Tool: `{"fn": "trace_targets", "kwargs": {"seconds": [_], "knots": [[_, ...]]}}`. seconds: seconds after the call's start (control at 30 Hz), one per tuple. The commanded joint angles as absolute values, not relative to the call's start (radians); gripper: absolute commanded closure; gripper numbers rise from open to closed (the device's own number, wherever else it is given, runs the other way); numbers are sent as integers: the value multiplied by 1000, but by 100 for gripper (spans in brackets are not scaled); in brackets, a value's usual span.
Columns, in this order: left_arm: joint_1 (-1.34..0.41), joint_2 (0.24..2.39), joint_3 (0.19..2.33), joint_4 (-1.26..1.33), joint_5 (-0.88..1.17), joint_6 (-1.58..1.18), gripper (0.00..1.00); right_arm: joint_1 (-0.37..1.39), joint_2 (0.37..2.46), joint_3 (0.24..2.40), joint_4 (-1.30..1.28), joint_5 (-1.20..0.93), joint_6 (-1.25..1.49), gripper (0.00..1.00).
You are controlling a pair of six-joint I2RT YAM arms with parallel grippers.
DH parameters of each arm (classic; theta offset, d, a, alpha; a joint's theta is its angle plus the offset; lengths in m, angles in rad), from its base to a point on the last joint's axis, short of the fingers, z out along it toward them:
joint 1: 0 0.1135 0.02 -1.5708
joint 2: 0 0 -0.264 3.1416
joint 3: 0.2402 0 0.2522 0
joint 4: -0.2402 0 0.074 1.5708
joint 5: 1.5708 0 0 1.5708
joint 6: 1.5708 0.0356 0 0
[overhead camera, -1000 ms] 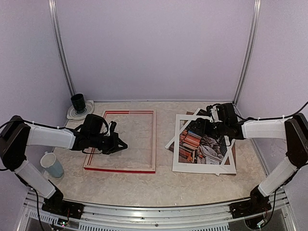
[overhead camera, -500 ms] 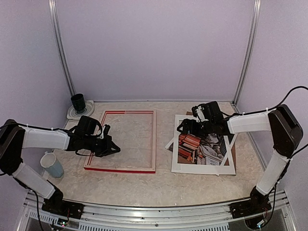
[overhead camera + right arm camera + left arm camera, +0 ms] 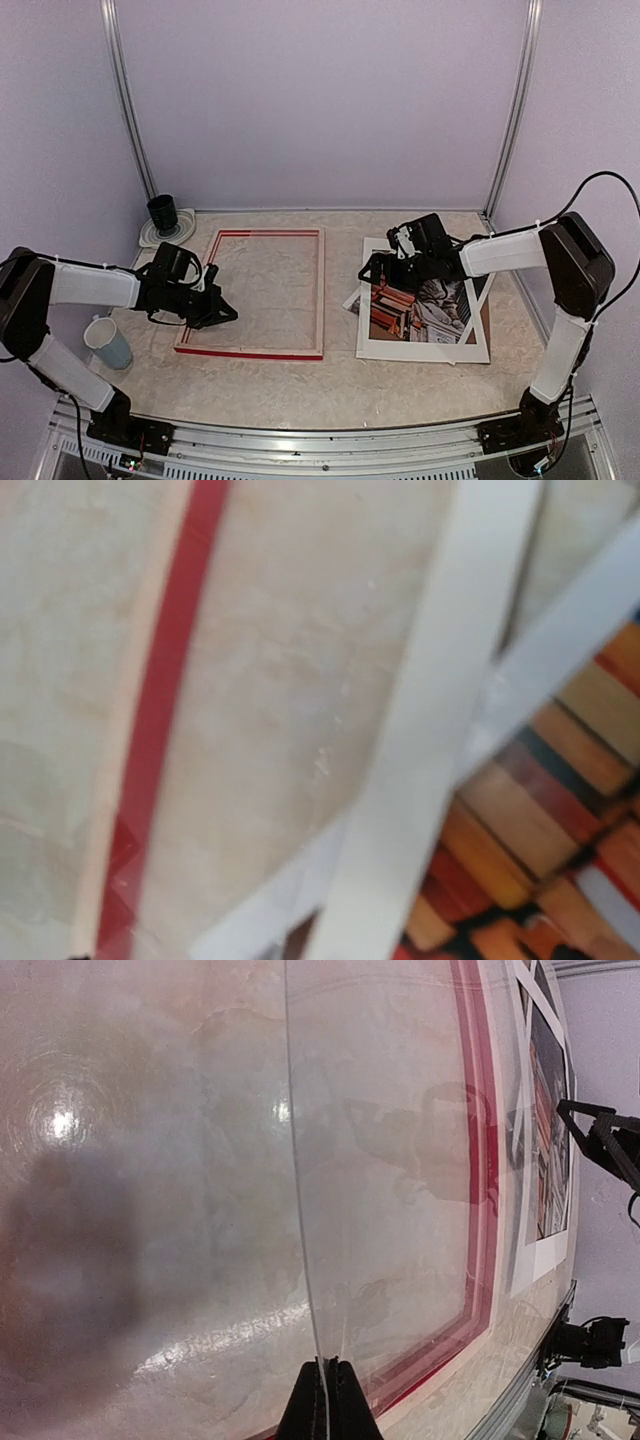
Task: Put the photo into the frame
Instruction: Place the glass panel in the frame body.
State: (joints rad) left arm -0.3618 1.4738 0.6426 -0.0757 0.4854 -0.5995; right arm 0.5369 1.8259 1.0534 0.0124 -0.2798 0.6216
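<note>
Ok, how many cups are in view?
2: a dark cup on a white dish in the far left corner, and a pale mug at the near left edge.

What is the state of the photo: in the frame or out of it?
Out. The photo lies beside the frame, under a white mat board; no print shows inside the frame.

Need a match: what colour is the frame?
The frame is red with pale wood edges; best seen top external.

Soft even light, tabletop glare, right wrist blurred
</note>
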Motion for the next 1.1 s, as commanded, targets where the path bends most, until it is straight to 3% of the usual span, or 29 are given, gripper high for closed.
{"fn": "trace_targets", "kwargs": {"seconds": [0.0,0.17,0.97,1.07], "knots": [[-325,1496,642,-162,481,-520,100,560,1841,1101,6,-298,622,1],[-301,1505,639,-184,483,-501,98,575,1855,1128,6,-310,624,1],[-235,1383,725,-250,342,-490,24,617,1975,1219,28,-383,660,1],[-220,1371,706,-198,321,-538,21,616,1991,1237,47,-399,662,2]]}}
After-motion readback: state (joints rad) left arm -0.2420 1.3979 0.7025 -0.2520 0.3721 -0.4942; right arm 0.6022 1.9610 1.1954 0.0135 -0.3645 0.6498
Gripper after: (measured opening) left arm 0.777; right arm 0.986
